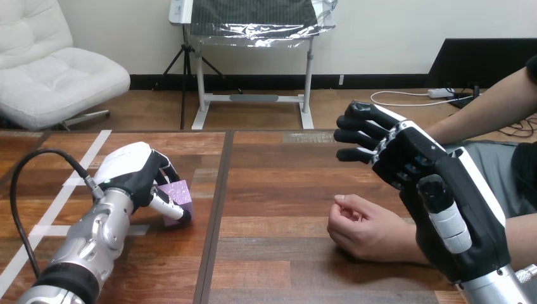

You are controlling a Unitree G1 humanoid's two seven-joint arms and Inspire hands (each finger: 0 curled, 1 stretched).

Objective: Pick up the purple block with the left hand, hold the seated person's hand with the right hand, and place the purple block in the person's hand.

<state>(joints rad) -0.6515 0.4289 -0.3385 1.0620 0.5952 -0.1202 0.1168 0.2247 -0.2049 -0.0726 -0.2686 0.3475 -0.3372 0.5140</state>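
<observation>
The purple block (178,197) sits on the table's left half. My left hand (138,173) is curled round it, thumb in front and fingers behind, and the block still touches the wood. The person's hand (362,227) rests on the table right of centre, loosely closed, thumb side up. My right hand (430,183) hovers above and just right of the person's wrist, fingers straight and pointing left, thumb raised. It stays apart from the person's hand.
A dark seam (218,209) runs down the middle of the wooden table. White tape lines (60,196) mark the left side. The person's other forearm (487,104) stretches in at the upper right.
</observation>
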